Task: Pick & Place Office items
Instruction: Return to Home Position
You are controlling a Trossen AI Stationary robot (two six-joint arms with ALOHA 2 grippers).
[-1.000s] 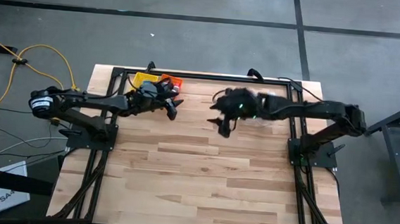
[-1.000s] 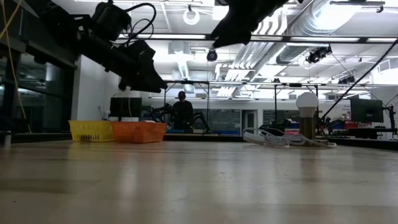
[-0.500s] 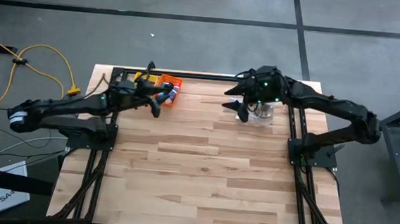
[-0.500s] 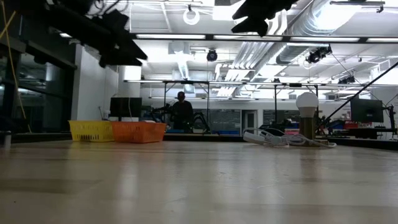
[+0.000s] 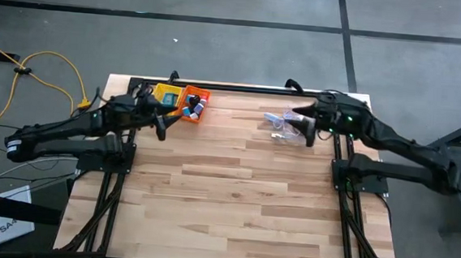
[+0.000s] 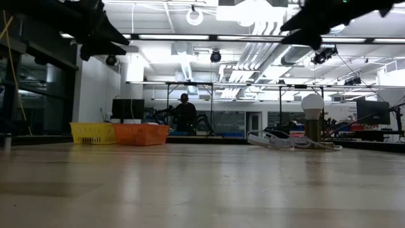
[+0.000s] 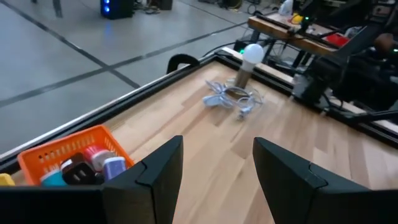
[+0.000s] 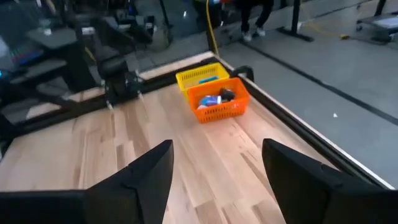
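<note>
Left gripper (image 7: 217,142) spread beside orange basket (image 8: 217,111); right gripper (image 8: 217,144) spread, perhaps over far-edge cable (image 7: 217,99)

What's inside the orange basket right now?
The orange basket holds small pieces: black, light-blue, pale purple and pink-red. Whatever lies beneath them is covered.

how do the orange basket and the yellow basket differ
The orange basket holds several small pieces, blue, black and pale; the yellow basket shows a teal one. In the high view the yellow basket stands left of the orange basket. Both are small, meshed and side by side.
</note>
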